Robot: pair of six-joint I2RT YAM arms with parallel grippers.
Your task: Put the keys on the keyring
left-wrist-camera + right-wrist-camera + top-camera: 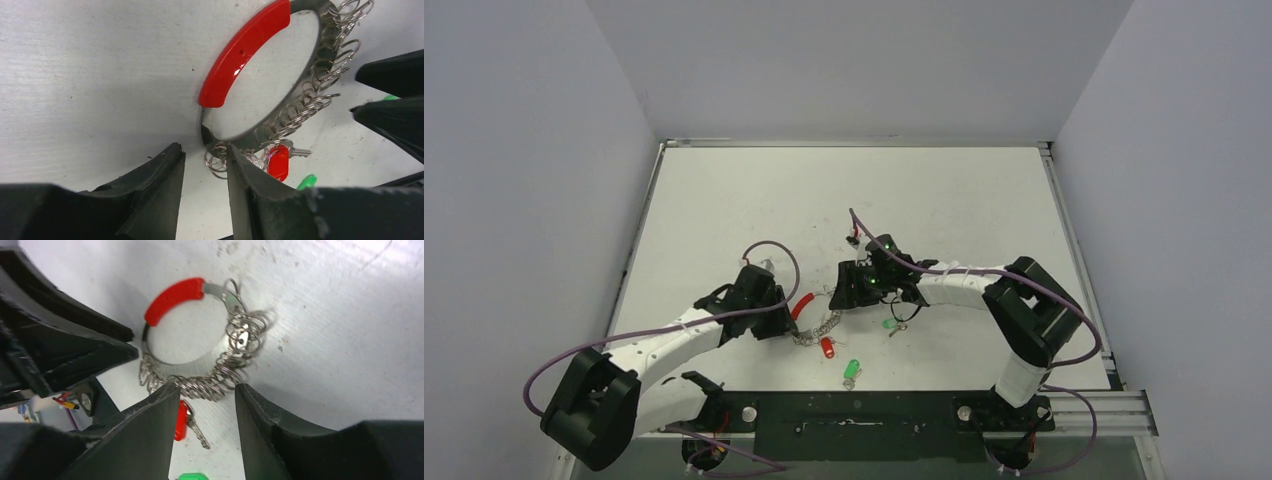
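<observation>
Overhead looks down; wrist views (close) share the keyring (240,55).

Keyring (815,319) on table (724,220); one key (889,323) right of it, other key (852,370) nearer bases.

The large round metal keyring (300,107) was silvery along its coiled rings, over a dark grey band; its glossy curved plastic sleeve (245,52) was red; the nearer small silvery metal key (852,368) and the farther small silvery metal key (889,323) had bright green heads; a third small silvery key (181,421) had a red head; the flat table top (724,220) was white; the left gripper (204,155) and the right gripper (207,392) were black.
</observation>
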